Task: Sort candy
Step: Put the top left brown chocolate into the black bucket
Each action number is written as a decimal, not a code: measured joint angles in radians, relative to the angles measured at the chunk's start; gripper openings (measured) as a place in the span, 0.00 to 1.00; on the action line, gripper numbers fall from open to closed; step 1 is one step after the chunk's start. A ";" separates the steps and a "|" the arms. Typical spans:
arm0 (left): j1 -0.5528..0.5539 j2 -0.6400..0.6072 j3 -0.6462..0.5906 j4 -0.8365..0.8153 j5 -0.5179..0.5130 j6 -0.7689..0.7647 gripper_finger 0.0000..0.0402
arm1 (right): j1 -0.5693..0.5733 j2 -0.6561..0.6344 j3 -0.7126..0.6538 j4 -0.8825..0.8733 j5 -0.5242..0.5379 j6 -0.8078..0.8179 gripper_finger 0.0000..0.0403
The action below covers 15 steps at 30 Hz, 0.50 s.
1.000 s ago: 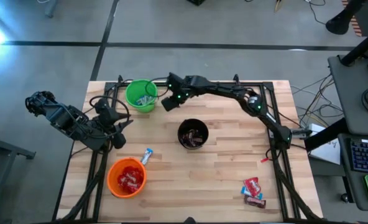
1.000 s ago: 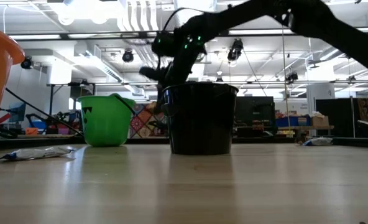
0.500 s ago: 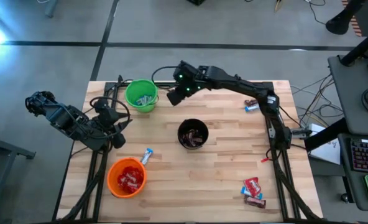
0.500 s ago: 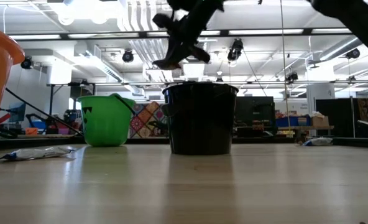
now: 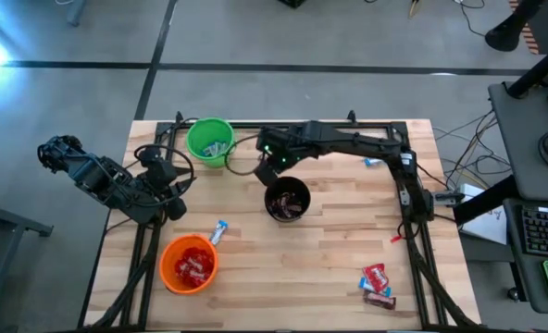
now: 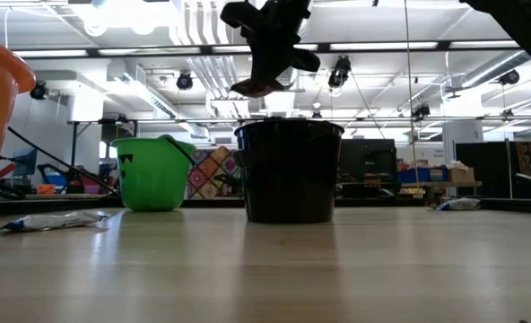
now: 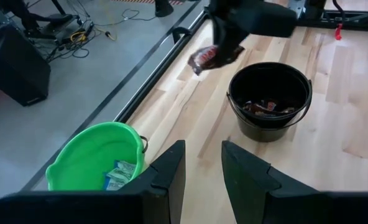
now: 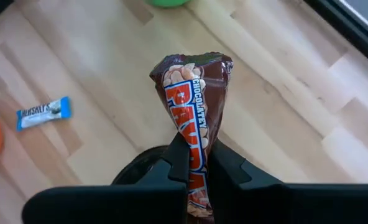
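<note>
**Inspector A:** High view first. Where does the right gripper (image 5: 267, 176) stand?

**Inspector B:** Just above the far-left rim of the round black plastic bucket (image 5: 287, 200) at mid tabletop (image 5: 339, 250). Its fingers (image 8: 224, 169) are clamped shut on a dark brown shiny-wrapped candy bar (image 8: 192, 124), which hangs clear above the bucket rim in the low view.

**Inspector A:** And the left gripper (image 5: 174, 196)?

**Inspector B:** At the left edge of the tabletop, idle. Its fingers (image 7: 166, 168) stand partly apart with nothing between them.

**Inspector A:** Remaining candy?

**Inspector B:** One blue-and-white wrapped bar (image 5: 219, 230) lies loose just beside the round orange plastic bucket (image 5: 190, 263), near left. A small cluster of red and brown wrapped bars (image 5: 377, 283) sits at the near right. Another blue-and-white piece (image 5: 372, 163) lies at the far right. The round green plastic bucket (image 5: 209, 141), far left, holds blue-and-white bars.
</note>
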<state>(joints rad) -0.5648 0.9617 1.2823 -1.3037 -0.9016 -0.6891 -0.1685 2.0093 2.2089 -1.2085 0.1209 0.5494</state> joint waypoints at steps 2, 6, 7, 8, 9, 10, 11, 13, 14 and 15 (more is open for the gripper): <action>0.000 0.000 0.000 -0.005 0.000 0.000 0.22 | 0.016 0.000 0.000 -0.008 0.011 0.022 0.04; 0.000 0.000 0.000 -0.028 -0.001 0.000 0.22 | 0.051 0.000 0.000 -0.056 0.015 0.060 0.04; 0.000 0.000 0.000 -0.031 -0.002 0.000 0.22 | 0.063 0.000 0.000 -0.075 0.019 0.074 0.04; 0.000 0.000 0.000 -0.036 -0.001 0.000 0.22 | 0.077 0.001 -0.001 -0.095 0.028 0.090 0.04; 0.000 0.000 0.000 -0.042 -0.001 0.000 0.22 | 0.091 0.001 -0.002 -0.112 0.039 0.106 0.04; 0.000 -0.001 0.000 -0.050 -0.001 0.000 0.22 | 0.104 0.001 -0.002 -0.125 0.051 0.124 0.04; 0.000 -0.002 0.000 -0.054 -0.001 0.000 0.22 | 0.116 0.001 -0.002 -0.136 0.058 0.143 0.04; 0.000 -0.003 0.000 -0.061 -0.001 0.000 0.22 | 0.136 0.001 -0.002 -0.143 0.063 0.160 0.04; 0.000 -0.003 0.000 -0.064 -0.002 0.000 0.22 | 0.144 0.001 -0.002 -0.142 0.064 0.168 0.04; 0.000 -0.004 0.000 -0.068 -0.002 0.000 0.22 | 0.151 0.001 -0.002 -0.143 0.064 0.180 0.04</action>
<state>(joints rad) -0.5648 0.9581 1.2823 -1.3719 -0.9031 -0.6888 -0.0179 2.0103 2.2070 -1.3511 0.1850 0.7292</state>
